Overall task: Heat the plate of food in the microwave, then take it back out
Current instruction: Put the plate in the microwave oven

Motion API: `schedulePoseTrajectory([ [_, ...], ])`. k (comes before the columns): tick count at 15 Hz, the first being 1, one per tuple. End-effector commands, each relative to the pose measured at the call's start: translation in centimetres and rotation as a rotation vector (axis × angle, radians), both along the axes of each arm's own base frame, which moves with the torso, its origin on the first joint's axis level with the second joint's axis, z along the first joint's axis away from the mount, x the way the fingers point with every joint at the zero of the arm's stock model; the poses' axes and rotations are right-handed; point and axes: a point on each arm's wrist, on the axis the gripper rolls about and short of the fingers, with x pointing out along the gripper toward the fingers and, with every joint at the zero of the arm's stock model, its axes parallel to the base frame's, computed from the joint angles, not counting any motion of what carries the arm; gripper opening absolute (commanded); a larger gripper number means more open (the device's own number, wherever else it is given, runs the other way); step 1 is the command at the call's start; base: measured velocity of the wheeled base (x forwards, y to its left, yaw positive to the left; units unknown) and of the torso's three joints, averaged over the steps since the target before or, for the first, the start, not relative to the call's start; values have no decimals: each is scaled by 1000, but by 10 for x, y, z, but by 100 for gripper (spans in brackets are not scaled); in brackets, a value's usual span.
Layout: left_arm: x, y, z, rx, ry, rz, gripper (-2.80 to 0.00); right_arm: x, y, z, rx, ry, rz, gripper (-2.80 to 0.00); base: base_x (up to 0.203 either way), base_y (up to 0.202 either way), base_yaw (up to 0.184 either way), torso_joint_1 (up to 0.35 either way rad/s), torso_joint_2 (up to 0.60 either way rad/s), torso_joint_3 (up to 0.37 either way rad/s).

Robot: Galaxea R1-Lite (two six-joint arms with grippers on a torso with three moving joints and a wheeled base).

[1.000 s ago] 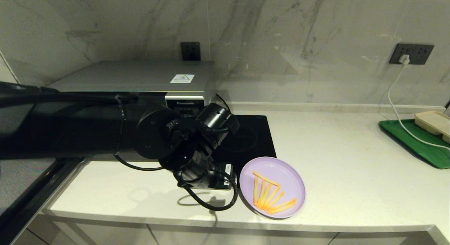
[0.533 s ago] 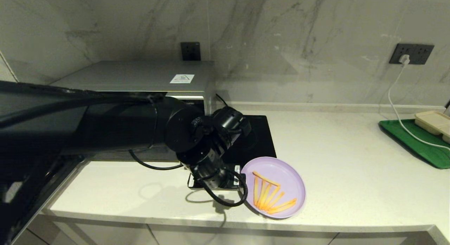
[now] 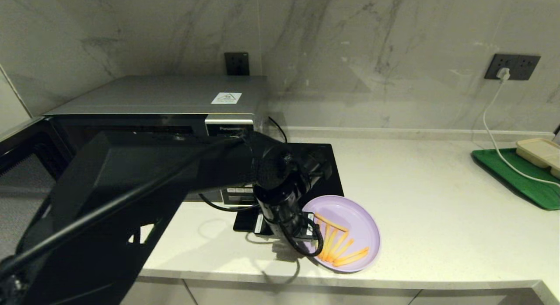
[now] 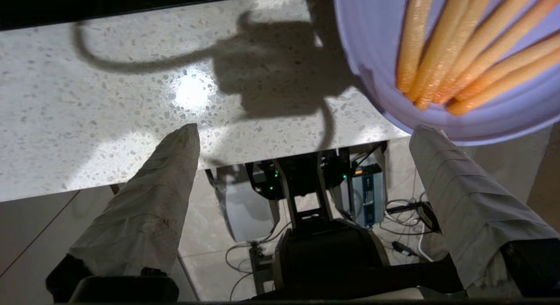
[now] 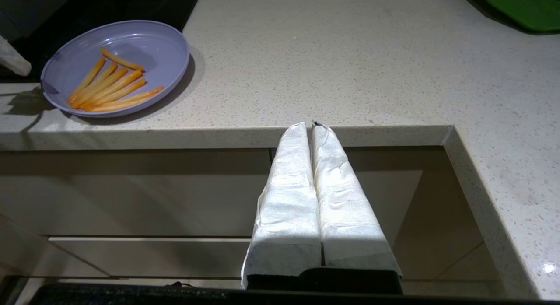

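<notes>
The lilac plate (image 3: pixel 358 217) with orange fries (image 3: pixel 339 246) lies near the counter's front edge, right of the microwave (image 3: pixel 175 97). The microwave's dark door (image 3: pixel 26 156) appears swung out at the left. My left gripper (image 3: pixel 302 237) hangs low at the plate's left rim. Seen from the left wrist, this gripper (image 4: pixel 304 132) is open wide, one fingertip (image 4: pixel 422 138) close by the plate's rim (image 4: pixel 372 82), nothing between the fingers. My right gripper (image 5: pixel 308 125) is shut and empty, parked higher than the counter top, just out past the counter's front edge, right of the plate (image 5: pixel 144 47).
A flat black induction cooktop (image 3: pixel 315 165) lies just behind the plate. At the far right a green tray (image 3: pixel 512 176) carries a beige container (image 3: pixel 538 152), and a white cable (image 3: pixel 492 130) runs to it from the wall socket. The counter's front edge (image 3: pixel 393 283) is close.
My left arm has swung right from in front of the microwave to the plate's left rim, its jaws opening wider. The plate has not moved.
</notes>
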Motion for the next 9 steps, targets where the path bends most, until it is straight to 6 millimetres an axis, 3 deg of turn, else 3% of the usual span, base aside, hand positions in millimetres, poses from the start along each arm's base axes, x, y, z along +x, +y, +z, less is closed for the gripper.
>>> schedulePoseTrajectory([
  [1,3,-4,-18,32,32,5,0,0,0,0,1,1,0,-280,0,0,0,0,0,0],
  [9,16,-10,-24,-26,-31,24,0,0,0,0,1,1,0,-280,0,0,0,0,0,0],
])
